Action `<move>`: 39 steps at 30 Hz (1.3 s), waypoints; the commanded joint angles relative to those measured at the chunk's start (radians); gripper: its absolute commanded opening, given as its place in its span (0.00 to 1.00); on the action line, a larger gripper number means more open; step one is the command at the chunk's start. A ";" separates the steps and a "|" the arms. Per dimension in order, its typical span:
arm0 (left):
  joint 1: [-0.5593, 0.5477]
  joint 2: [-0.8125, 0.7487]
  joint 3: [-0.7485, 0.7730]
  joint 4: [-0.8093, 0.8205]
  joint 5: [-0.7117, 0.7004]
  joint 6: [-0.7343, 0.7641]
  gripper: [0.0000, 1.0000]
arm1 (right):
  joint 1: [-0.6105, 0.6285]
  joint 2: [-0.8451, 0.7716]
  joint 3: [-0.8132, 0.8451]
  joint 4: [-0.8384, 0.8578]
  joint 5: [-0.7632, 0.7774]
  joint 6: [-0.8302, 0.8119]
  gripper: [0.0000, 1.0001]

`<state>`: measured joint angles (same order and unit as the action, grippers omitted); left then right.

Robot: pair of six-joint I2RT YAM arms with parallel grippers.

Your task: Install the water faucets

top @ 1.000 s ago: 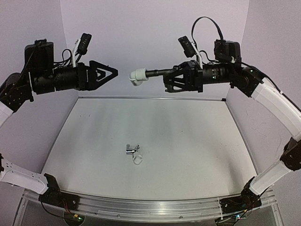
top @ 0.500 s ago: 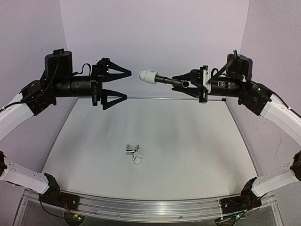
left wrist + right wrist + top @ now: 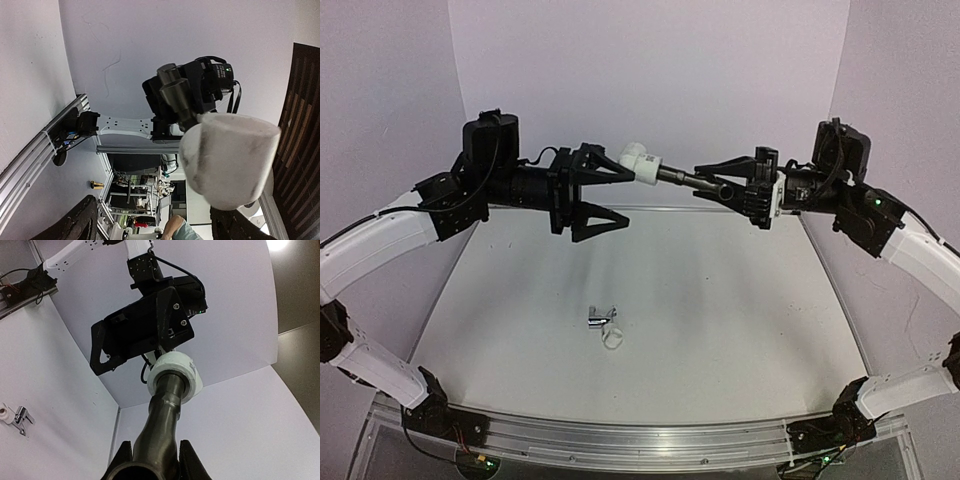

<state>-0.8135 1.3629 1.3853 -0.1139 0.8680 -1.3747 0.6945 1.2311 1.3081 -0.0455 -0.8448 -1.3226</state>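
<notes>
Black faucet [image 3: 685, 179], tipped with white elbow [image 3: 640, 162], clamped aloft in right gripper [image 3: 715, 183]; left gripper [image 3: 626, 196] open beside elbow; chrome faucet [image 3: 601, 318] on table [image 3: 740, 330]; grip could be twisted loose by off-centre closing.

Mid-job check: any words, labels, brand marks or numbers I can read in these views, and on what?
No readable text in any view.
On the black faucet: no markings visible.
On the white elbow fitting: small dark marks, too small to read.
On the chrome faucet lying on the table: too small to tell.
In the background room seen by the left wrist camera: too blurred to read anything.
</notes>
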 commanded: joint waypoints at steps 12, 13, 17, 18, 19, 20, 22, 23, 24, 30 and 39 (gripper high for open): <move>0.005 0.043 0.068 0.075 0.025 -0.014 0.65 | 0.013 -0.029 -0.016 0.079 -0.099 -0.062 0.00; 0.005 0.048 0.071 0.075 0.028 -0.010 0.62 | 0.016 -0.026 -0.014 0.079 -0.097 -0.061 0.00; 0.004 0.070 0.097 0.060 0.044 0.015 0.53 | 0.022 -0.018 -0.005 0.078 -0.094 -0.043 0.00; 0.004 0.076 0.103 0.062 0.049 0.017 0.53 | 0.024 -0.017 -0.004 0.077 -0.093 -0.038 0.00; 0.003 0.082 0.107 0.073 0.058 0.015 0.54 | 0.025 -0.016 -0.003 0.076 -0.093 -0.029 0.00; 0.002 0.088 0.110 0.089 0.069 0.012 0.54 | 0.025 -0.014 -0.001 0.075 -0.093 -0.019 0.00; 0.000 0.099 0.113 0.112 0.089 0.001 0.54 | 0.027 -0.011 0.002 0.073 -0.089 -0.005 0.00; -0.001 0.102 0.113 0.122 0.097 -0.002 0.54 | 0.027 -0.010 0.002 0.071 -0.086 -0.004 0.00; -0.002 0.105 0.112 0.140 0.102 -0.004 0.53 | 0.027 -0.010 0.002 0.070 -0.084 -0.002 0.00; -0.004 0.102 0.091 0.215 0.128 -0.038 0.53 | 0.027 -0.012 -0.003 0.066 -0.063 0.002 0.00; -0.006 0.090 0.059 0.280 0.163 -0.100 0.60 | 0.027 -0.011 -0.009 0.064 -0.059 -0.006 0.00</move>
<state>-0.8135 1.4731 1.4479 0.0907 0.9903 -1.4404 0.7143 1.2282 1.2751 -0.0532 -0.9058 -1.3380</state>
